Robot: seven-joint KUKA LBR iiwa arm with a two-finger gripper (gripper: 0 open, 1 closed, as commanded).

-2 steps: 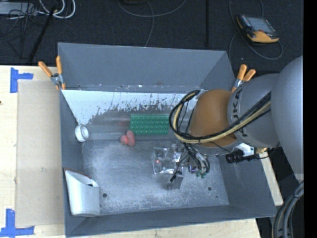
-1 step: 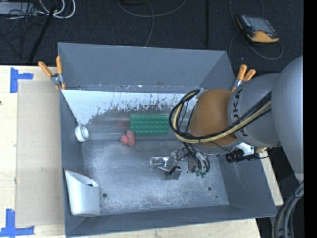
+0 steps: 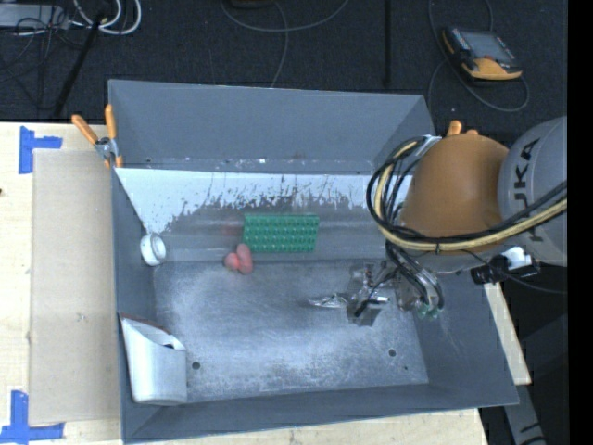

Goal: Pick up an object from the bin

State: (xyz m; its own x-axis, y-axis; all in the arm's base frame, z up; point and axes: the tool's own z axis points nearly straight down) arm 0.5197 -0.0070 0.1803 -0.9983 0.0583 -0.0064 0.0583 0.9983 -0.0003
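Grey bin point(image 3: 278, 341): jaws at rt, green block point(image 3: 281, 234) well apart.

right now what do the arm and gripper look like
The arm is rounded and silver-grey with dark KUKA lettering. An orange-brown dome cover caps its wrist, ringed by looped black and pale cables. The gripper is small, metal and dark.
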